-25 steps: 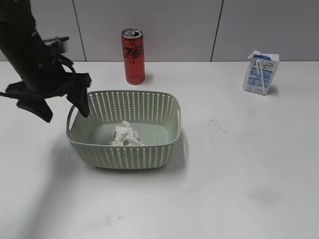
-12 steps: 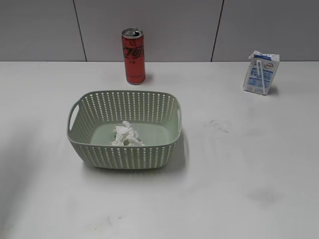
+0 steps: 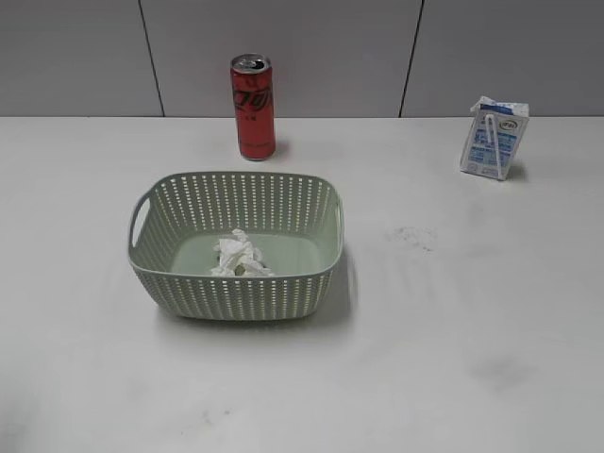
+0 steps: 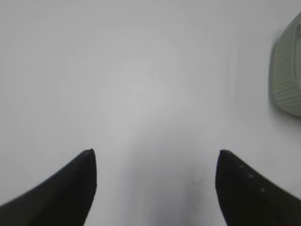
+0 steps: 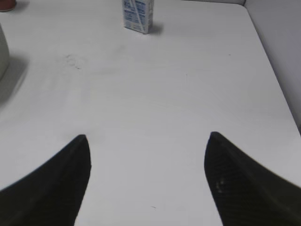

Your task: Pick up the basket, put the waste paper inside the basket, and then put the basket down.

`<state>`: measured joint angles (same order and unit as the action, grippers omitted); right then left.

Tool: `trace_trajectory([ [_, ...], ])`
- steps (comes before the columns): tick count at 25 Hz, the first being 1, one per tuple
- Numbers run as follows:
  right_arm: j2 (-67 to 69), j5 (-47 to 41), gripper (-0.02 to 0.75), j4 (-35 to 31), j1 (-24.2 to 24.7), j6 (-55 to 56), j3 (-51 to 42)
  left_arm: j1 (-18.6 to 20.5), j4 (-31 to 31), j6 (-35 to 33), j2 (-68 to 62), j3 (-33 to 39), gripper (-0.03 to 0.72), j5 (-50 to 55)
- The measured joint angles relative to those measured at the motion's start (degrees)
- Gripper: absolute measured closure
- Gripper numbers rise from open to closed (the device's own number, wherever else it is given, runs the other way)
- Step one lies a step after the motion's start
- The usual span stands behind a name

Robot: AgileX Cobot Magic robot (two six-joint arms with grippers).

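Observation:
The pale sage-green basket [image 3: 236, 283] stands on the white table, left of centre. Crumpled white waste paper [image 3: 240, 256] lies inside it on the bottom. Neither arm shows in the exterior view. In the left wrist view my left gripper [image 4: 155, 153] is open and empty over bare table, with a corner of the basket [image 4: 288, 75] at the right edge. In the right wrist view my right gripper [image 5: 148, 136] is open and empty over bare table, and the basket's edge [image 5: 2, 52] shows at the far left.
A red drink can [image 3: 253, 107] stands behind the basket near the back wall. A blue-and-white milk carton [image 3: 494, 138] stands at the back right; it also shows in the right wrist view [image 5: 138, 15]. The table's right edge [image 5: 277, 89] runs near the right gripper.
One second ago my left arm hung over the basket's left handle. It has since pulled away to the left and out of the exterior view. The basket has not moved.

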<state>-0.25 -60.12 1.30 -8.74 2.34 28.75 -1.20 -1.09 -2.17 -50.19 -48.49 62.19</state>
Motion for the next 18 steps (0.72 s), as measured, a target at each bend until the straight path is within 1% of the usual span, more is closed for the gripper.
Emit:
trace_trajectory([
  [2, 0.0, 0.0, 0.169, -1.3, 0.0, -1.71, -0.05, 0.0, 0.0, 0.0, 7.78, 4.16, 0.095, -0.23],
  [5, 0.0, 0.0, 0.169, -1.3, 0.0, -2.34, -0.06, 0.0, -0.06, 0.0, 19.22, 8.96, 0.095, -0.31],
  [10, 0.0, 0.0, 0.169, -1.3, 0.0, -2.34, -0.06, 0.0, -0.44, 0.0, 35.1, 13.66, 0.095, 0.38],
  [14, 0.0, 0.0, 0.169, -1.3, 0.0, -2.34, -0.06, 0.0, -1.69, 0.0, 44.08, 16.78, 0.095, 1.06],
  [18, 0.0, 0.05, 0.169, -1.3, 0.0, -2.34, -0.06, 0.0, -2.38, 0.0, 49.7, 19.39, 0.097, 1.54],
])
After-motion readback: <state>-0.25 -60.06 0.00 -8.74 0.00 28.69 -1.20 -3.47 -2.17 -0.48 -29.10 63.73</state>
